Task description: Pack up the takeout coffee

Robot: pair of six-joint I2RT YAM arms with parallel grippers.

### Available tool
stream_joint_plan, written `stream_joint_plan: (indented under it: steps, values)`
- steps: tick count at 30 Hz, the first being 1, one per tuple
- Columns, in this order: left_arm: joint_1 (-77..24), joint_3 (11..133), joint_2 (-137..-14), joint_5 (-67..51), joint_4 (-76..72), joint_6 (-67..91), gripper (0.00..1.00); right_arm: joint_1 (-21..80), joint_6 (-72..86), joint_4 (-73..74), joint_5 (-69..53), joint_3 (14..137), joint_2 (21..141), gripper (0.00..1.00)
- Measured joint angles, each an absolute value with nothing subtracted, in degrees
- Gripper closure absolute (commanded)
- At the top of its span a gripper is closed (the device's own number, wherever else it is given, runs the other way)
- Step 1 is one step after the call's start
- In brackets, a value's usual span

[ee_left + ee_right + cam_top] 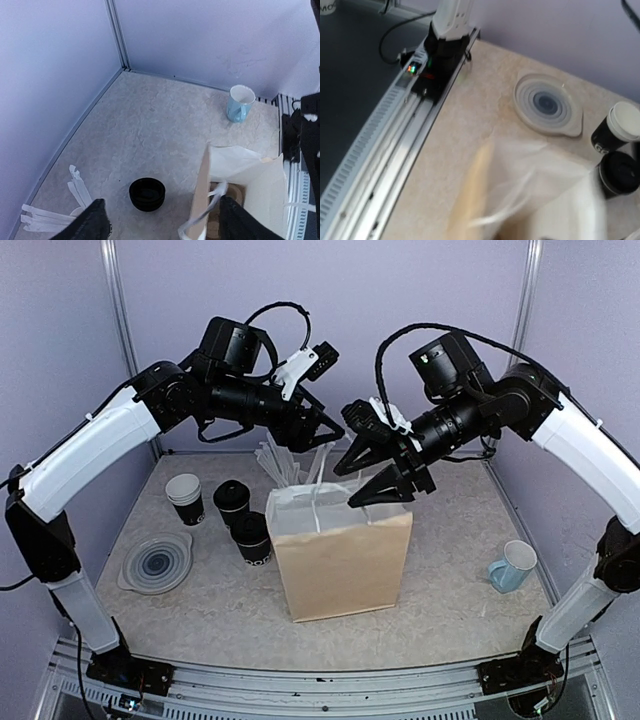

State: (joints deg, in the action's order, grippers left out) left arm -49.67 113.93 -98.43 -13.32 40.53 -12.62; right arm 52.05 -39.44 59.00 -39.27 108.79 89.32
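The takeout coffee point(252, 537), a small black lidded cup with white marks near its base, stands on the table left of the brown paper bag point(340, 565). My left gripper point(325, 430) hangs above the bag's back left corner. In the left wrist view it point(165, 222) is open, its fingers either side of the bag's wall point(202, 190) and white handle. My right gripper point(372, 478) is over the bag's top rim with its fingers spread apart. In the right wrist view the bag point(520, 190) is blurred, the fingers do not show, and a black lidded cup point(620, 172) sits at the right edge.
A second black lidded cup point(232, 502) and a white-rimmed black cup point(186, 498) stand behind the coffee. A grey ringed dish point(156, 562) lies front left. White sticks point(50, 215) and a round black item point(147, 194) lie behind the bag. A pale blue mug point(513, 565) is at the right.
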Motion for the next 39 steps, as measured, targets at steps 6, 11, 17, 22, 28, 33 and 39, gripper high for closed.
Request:
stream_joint_plan:
  steps: [6, 11, 17, 22, 28, 33, 39]
  values:
    - [-52.6, 108.7, -97.5, -10.0, 44.5, -14.0, 0.01, 47.4, -43.4, 64.1, -40.9, 105.2, 85.9, 0.24]
    - [-54.6, 100.8, -91.5, -9.4, 44.1, -13.8, 0.01, 42.9, -44.8, 65.8, -42.2, 105.1, 82.8, 0.26]
    - [-53.5, 95.7, -80.5, -4.6, 39.4, -11.7, 0.01, 36.4, -43.8, 63.4, -41.8, 103.8, 83.4, 0.3]
    - [-50.1, 91.0, -76.7, 4.0, 37.3, -7.6, 0.01, 33.8, -43.0, 62.2, -40.8, 103.1, 90.2, 0.28]
    - [-46.3, 81.6, -75.0, 8.1, 36.2, -4.1, 0.01, 33.6, -43.7, 64.1, -41.8, 104.4, 97.5, 0.25]
    - [-46.0, 79.6, -73.0, 8.6, 35.8, -1.9, 0.09, 33.6, -45.8, 68.3, -44.1, 109.8, 102.2, 0.23]
    - [-43.0, 79.6, -73.1, 9.3, 36.2, 1.7, 0.14, 33.6, -46.5, 71.1, -45.5, 111.6, 105.1, 0.3]
